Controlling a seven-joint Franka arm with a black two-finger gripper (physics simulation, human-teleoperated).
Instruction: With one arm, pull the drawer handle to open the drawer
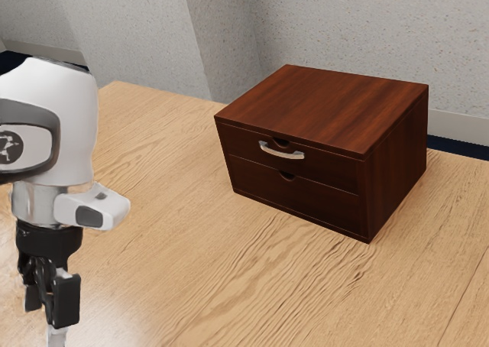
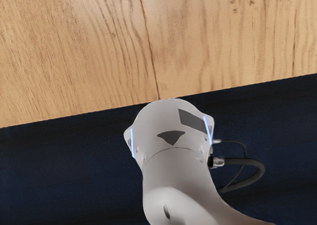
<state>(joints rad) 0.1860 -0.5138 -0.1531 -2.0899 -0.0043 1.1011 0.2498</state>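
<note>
The drawer handle [image 1: 280, 152] is a curved silver bar on the top drawer [image 1: 325, 162] of a dark wooden cabinet [image 1: 328, 106]. That drawer's front sits flush with the cabinet, as does the lower drawer [image 1: 306, 196] beneath it. The cabinet stands on a pale wood-grain table [image 1: 229, 286], toward the exterior view's right and near the far edge. Behind it I see a speckled grey wall [image 1: 367, 26] with a light baseboard [image 1: 458, 125] and a strip of dark blue floor [image 1: 467, 147].

My gripper [image 1: 50, 316] hangs low at the exterior view's left, well apart from the cabinet, under the white arm [image 1: 53, 133]. I cannot tell whether it is spread or closed. The wrist view looks down past the table's edge to the floor and an arm link with a black cable [image 2: 245, 173].
</note>
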